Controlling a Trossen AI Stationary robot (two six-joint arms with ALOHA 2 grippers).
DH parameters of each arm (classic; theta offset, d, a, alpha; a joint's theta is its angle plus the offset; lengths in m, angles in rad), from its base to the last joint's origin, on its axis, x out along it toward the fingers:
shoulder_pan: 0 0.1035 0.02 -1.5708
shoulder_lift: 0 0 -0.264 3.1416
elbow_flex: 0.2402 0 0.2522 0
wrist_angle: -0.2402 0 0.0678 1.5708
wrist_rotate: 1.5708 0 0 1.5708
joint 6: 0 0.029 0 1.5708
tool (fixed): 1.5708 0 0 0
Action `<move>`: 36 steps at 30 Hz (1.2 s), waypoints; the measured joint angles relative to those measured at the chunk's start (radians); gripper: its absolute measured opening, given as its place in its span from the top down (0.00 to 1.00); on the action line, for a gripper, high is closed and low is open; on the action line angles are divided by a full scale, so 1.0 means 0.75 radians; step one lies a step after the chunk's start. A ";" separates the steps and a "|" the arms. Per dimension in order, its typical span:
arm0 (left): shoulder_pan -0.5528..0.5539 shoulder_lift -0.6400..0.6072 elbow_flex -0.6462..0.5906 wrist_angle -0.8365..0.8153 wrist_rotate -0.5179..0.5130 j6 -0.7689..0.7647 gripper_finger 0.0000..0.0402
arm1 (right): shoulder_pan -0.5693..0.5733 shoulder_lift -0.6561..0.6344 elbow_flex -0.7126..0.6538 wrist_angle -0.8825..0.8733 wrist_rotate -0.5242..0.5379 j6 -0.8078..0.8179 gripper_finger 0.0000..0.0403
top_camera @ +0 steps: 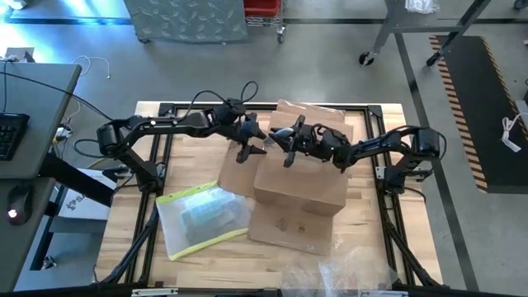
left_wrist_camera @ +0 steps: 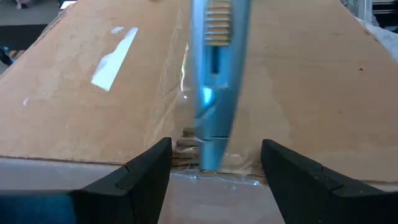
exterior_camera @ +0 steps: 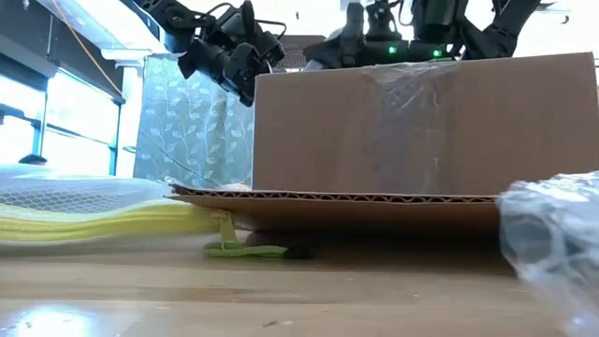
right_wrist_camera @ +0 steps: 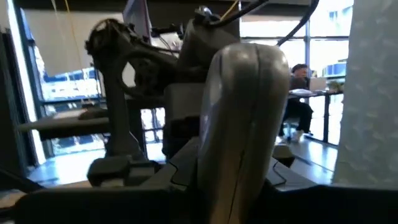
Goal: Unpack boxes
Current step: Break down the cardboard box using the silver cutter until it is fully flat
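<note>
Passing tool between grippers above carton (top_camera: 301, 177), mid-table: right gripper (top_camera: 290, 142) pinching a blade-like tool (left_wrist_camera: 212, 81), probably a cutter; left gripper (top_camera: 247, 142) spread beside it; tip clear of seam

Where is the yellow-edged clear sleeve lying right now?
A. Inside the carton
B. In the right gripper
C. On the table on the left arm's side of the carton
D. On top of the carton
C: the high view shows the yellow-edged clear sleeve flat on the table, on the left arm's side of the brown carton, well below both grippers.
</note>
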 joint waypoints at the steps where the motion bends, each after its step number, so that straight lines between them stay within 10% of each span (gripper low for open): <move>1: -0.001 0.000 0.000 -0.001 -0.002 -0.001 0.42 | 0.000 0.000 0.000 -0.014 0.010 -0.018 0.86; 36: -0.004 0.003 -0.004 -0.007 -0.002 -0.036 0.42 | 0.031 -0.025 0.054 -0.162 0.018 -0.055 0.86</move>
